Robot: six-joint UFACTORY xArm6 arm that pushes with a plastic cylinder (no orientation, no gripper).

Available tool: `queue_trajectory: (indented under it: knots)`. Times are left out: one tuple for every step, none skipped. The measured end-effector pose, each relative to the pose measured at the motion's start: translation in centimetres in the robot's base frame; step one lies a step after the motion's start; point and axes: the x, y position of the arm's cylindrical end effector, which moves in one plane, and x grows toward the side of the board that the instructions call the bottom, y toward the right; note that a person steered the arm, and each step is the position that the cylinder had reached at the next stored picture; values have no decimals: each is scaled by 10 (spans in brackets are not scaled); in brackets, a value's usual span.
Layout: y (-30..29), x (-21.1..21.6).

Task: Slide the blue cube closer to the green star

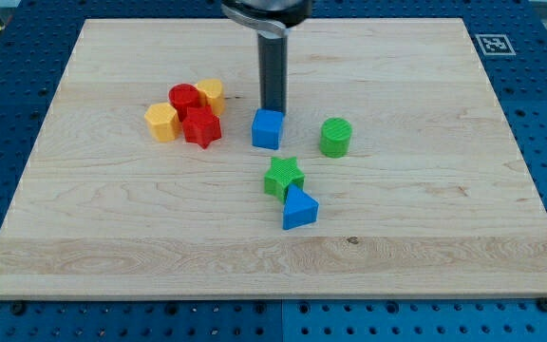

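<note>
The blue cube [267, 129] sits near the board's middle. My tip [273, 110] is right behind it, at its top edge in the view, touching or nearly touching it. The green star [283, 177] lies below the cube and a little to the view's right, a short gap away. A blue triangular block [299, 208] rests against the star's lower right side.
A green cylinder [335, 137] stands to the right of the blue cube. To the left is a cluster: a red cylinder [184, 97], a red star [201, 127], a yellow block [210, 93] and a yellow hexagonal block [160, 123]. The wooden board [425, 237] lies on a blue perforated table.
</note>
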Motion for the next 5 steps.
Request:
queue_trajectory:
  knots:
    - [22,13]
    - [30,22]
    - [30,22]
    - [20,14]
    - [8,4]
